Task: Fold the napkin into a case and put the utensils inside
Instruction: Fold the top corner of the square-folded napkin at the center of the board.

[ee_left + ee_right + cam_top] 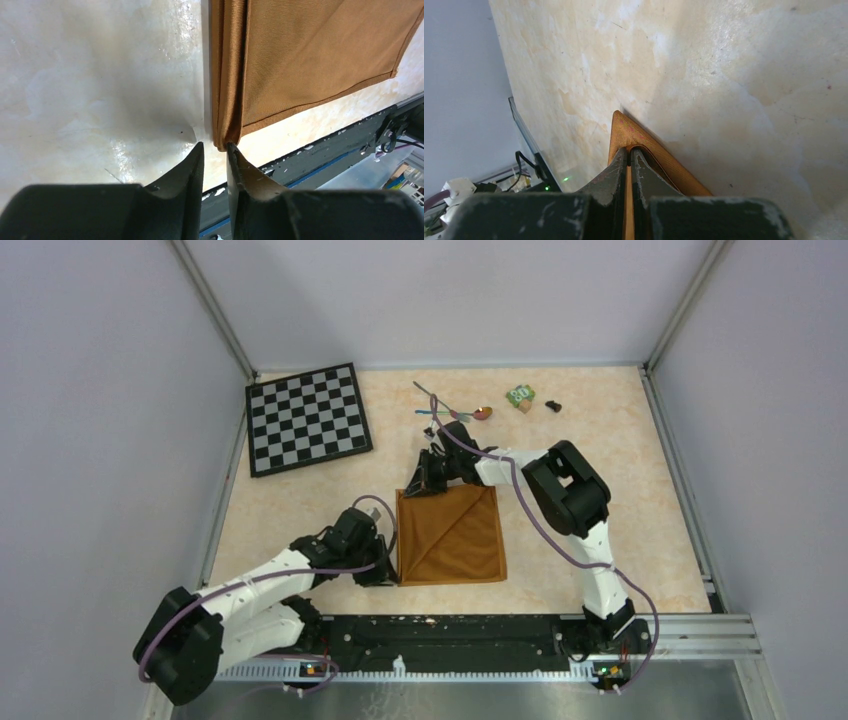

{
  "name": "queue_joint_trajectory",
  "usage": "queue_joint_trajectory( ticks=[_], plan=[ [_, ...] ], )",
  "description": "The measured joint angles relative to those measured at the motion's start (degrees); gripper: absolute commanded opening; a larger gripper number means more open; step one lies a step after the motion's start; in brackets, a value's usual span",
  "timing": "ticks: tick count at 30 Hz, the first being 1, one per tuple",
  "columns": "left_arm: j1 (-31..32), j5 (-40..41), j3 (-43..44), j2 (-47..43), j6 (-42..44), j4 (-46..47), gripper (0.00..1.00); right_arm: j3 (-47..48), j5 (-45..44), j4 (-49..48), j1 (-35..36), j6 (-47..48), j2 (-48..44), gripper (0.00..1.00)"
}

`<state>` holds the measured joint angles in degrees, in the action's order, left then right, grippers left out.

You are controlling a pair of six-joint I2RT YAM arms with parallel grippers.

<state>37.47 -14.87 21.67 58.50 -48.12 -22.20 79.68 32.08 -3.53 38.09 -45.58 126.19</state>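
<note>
The orange-brown napkin (450,535) lies folded to a rough square in the middle of the table. My left gripper (385,570) is at its near left corner. In the left wrist view the jaws (215,146) stand a little apart, with the corner of the folded napkin (310,50) at their tips. My right gripper (418,485) is at the far left corner. In the right wrist view it (629,149) is shut on the napkin (624,132), whose corner pokes out past the tips. The two utensils (455,408) lie at the back, and the spoon's coppery bowl (484,412) points right.
A black-and-white chessboard (308,418) lies at the back left. A small green block (519,396) and a small black object (553,405) sit at the back right of the utensils. The black base rail (450,640) runs along the near edge.
</note>
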Motion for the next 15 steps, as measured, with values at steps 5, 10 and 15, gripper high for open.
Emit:
queue_joint_trajectory(
  ticks=[5, 10, 15],
  plan=[
    [0.04, 0.70, -0.02, -4.24, -0.94, -1.99, 0.37, 0.00, 0.00, -0.09, -0.02, 0.00, 0.00, 0.00],
    [0.09, 0.79, 0.04, -7.63, -1.49, -2.16, 0.40, 0.00, 0.00, -0.09, -0.02, 0.00, 0.00, 0.00],
    [0.11, 0.79, 1.44, -3.96, -1.27, -1.14, 0.33, 0.00, 0.02, -0.22, -0.02, -0.07, 0.00, 0.00]
  ],
)
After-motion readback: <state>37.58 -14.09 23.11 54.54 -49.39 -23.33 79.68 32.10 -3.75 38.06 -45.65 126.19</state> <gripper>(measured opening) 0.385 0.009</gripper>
